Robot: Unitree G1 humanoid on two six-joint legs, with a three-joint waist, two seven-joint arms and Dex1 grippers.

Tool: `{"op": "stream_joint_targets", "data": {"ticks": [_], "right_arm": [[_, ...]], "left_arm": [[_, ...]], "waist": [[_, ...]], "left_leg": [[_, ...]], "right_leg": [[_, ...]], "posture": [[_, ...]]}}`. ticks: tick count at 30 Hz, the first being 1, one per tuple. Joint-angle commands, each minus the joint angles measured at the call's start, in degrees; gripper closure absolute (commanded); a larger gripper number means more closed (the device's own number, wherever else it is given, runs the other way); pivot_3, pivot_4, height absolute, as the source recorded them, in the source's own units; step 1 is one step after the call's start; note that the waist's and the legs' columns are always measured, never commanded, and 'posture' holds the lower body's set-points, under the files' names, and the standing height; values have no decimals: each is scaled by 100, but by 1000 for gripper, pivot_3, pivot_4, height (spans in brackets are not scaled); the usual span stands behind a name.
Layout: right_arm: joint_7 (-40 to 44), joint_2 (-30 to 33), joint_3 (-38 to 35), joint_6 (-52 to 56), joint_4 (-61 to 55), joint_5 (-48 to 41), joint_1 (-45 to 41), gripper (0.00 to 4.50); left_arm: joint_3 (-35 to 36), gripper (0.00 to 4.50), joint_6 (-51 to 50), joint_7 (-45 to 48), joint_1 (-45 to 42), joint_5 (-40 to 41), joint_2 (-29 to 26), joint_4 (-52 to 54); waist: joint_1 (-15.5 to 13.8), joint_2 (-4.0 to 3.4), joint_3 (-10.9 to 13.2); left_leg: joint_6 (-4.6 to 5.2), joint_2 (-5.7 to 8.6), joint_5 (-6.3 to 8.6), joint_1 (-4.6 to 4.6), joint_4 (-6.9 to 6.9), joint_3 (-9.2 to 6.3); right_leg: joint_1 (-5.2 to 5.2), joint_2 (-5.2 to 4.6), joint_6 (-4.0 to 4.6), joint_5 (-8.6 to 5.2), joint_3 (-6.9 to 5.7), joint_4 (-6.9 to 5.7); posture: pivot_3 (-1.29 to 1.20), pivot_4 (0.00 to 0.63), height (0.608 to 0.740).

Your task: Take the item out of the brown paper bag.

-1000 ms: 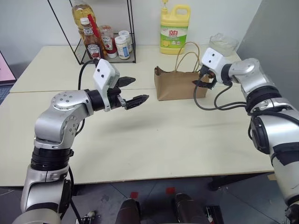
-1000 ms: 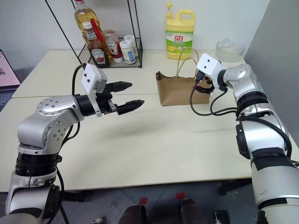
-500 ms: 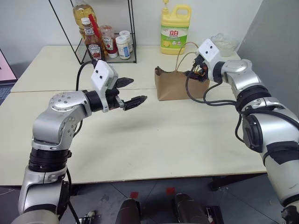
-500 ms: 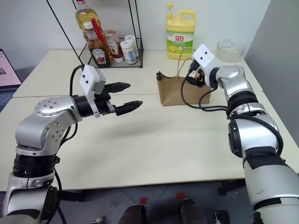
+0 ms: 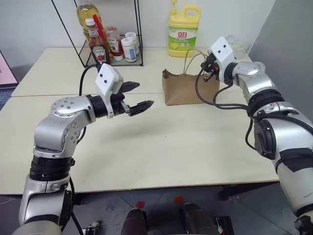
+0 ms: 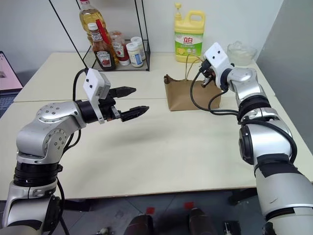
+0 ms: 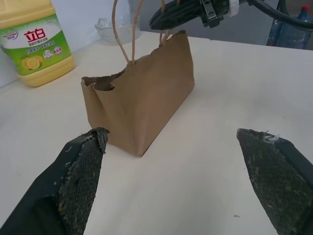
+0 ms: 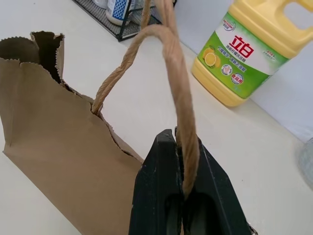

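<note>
The brown paper bag [image 5: 183,90] stands upright at the back middle of the table, mouth open, its twine handles [image 8: 180,73] looped up. My right gripper [image 5: 205,72] is at the bag's right end, just above its rim, shut on one twine handle, which runs between the fingers [image 8: 161,186]. My left gripper [image 5: 145,94] hovers open above the table, left of the bag and apart from it, pointing at it; the bag [image 7: 146,98] shows between its fingers [image 7: 80,166]. The item is hidden from view.
A yellow detergent jug [image 5: 182,30] stands right behind the bag. A black wire rack [image 5: 110,46] with sauce bottles and jars is at the back left. A glass bowl [image 6: 241,49] sits at the back right, by a grey wall.
My right gripper has closed on the bag's twine handle, lifting slightly and rolling as it did. The left arm has stayed still and open.
</note>
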State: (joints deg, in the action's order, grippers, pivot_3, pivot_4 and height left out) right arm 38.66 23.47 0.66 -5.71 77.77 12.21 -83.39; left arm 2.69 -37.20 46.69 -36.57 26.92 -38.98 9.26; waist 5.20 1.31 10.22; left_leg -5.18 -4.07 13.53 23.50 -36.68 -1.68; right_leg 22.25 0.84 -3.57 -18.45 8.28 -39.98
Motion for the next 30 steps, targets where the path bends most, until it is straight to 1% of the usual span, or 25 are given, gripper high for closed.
{"op": "stream_joint_targets", "data": {"ticks": [1,5,12,19,26,30], "right_arm": [[-130,30,-151,-162,-160,-140,-383,4487],[47,-218,-244,-267,-298,-320,-494,4487],[-143,-427,-334,-209,-366,-481,-699,4487],[-11,-732,-503,75,-467,-816,-942,4487],[56,-1163,-685,618,-708,-1209,-1189,4487],[-26,-1417,-767,974,-907,-1419,-1359,4487]], "left_arm": [[200,0,31,-54,33,67,-52,289],[373,0,-140,-84,158,230,-85,425],[763,0,-559,-87,439,637,-278,694],[1373,0,-960,-178,1251,1012,-659,1190],[2243,0,-1426,-741,2044,1563,-582,1891],[2412,0,-1506,-998,2388,1747,-499,2148]], "waist": [[0,-1,0],[12,-4,3],[83,-7,6],[128,-11,9],[129,-14,13],[120,-17,14]], "left_leg": [[0,0,0,0,0,0],[0,0,0,1,1,1],[0,0,0,5,3,-4],[0,0,0,9,5,-14],[2,0,1,25,2,-36],[15,2,9,36,1,-67]], "right_leg": [[0,0,0,0,0,0],[2,0,0,0,1,0],[3,0,0,0,-2,0],[5,-1,0,0,-10,1],[8,-1,2,-1,-29,1],[7,-4,7,-4,-64,0]], "posture": [[0,150,740],[0,150,740],[0,150,740],[0,150,740],[0,150,740],[0,150,740]]}}
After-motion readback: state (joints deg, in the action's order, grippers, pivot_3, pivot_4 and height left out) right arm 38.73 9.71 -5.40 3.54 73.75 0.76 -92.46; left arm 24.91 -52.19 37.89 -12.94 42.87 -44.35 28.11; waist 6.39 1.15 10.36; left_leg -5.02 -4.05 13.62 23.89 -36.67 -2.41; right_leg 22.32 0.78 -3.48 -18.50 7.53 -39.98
